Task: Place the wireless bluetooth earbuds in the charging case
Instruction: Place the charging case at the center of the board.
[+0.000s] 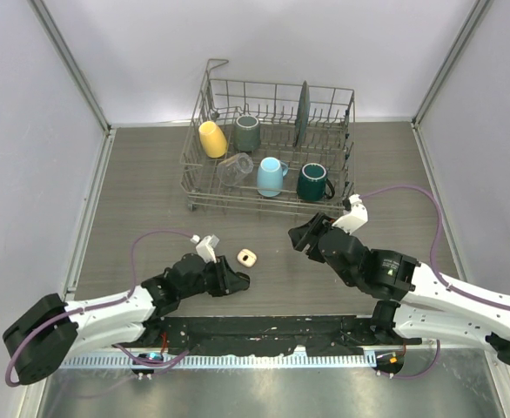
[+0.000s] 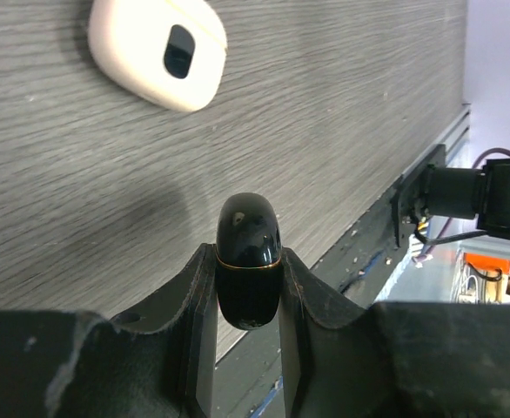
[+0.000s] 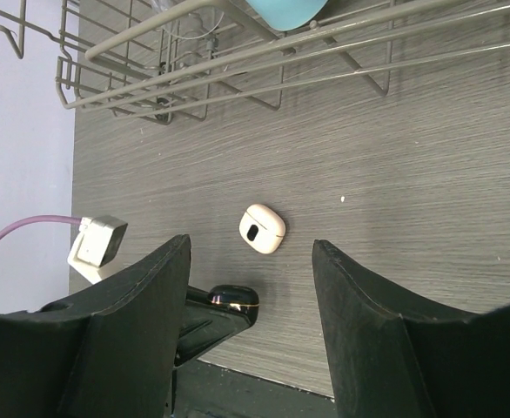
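My left gripper (image 2: 248, 255) is shut on a glossy black charging case (image 2: 248, 261) with a thin gold seam; its lid is closed and it hangs just above the wood table. In the top view that gripper (image 1: 238, 280) is left of centre near the front edge. A cream-white pebble-shaped case (image 1: 247, 257) with a dark oval hole lies on the table just beyond it (image 2: 157, 52). My right gripper (image 1: 300, 237) hovers open to the right, empty, looking down on the white case (image 3: 262, 228) and the black case (image 3: 233, 299). No loose earbuds show.
A wire dish rack (image 1: 272, 206) stands at the back centre with a yellow mug (image 1: 212, 138), a grey mug (image 1: 247, 132), a glass (image 1: 236, 168), a light blue mug (image 1: 271, 177), a dark green mug (image 1: 312, 182) and a plate (image 1: 302, 113). The rack's edge (image 3: 238, 83) is near the right wrist.
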Controlling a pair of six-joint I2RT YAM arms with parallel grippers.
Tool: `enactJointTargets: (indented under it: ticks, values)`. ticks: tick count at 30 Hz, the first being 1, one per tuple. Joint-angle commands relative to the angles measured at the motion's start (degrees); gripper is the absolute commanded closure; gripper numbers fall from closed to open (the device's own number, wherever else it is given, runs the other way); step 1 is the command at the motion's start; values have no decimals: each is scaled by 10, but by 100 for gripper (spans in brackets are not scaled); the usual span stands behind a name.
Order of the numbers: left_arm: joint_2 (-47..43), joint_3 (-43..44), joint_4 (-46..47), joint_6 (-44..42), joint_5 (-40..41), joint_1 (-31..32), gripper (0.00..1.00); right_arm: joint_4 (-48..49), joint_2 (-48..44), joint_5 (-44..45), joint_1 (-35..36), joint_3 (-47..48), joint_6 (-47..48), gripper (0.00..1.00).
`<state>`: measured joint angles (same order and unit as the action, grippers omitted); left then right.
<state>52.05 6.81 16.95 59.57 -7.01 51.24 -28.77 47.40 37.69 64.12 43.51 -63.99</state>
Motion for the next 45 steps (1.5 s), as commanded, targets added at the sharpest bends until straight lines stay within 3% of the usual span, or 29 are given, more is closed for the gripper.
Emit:
enactJointTargets:
  ticks: [1, 8, 17, 29, 34, 37, 39, 45]
  values:
    - [31, 14, 33, 20, 8, -2, 97, 10, 1, 14, 1, 22, -8, 37]
    - [123, 50, 53, 24, -20, -2, 94, 10, 5, 15, 1, 20, -9, 37]
    - [154, 55, 62, 31, -28, -3, 77, 10, 2, 19, 0, 18, -3, 37]
    - [44, 57, -70, 3, 15, -2, 44, 9, 10, 18, 0, 19, 0, 37]
    - [3, 60, -134, -6, 38, -3, 39, 9, 11, 16, 0, 20, 3, 37]
    - [-41, 74, -203, -18, 65, -2, 29, 10, 7, 20, 1, 18, 6, 37]
    - [-81, 90, -239, -36, 103, -2, 1, 10, 2, 25, 0, 16, 7, 37]
    - [-174, 103, -293, -44, 190, -3, 0, 0, -15, 39, -3, 12, 9, 37]
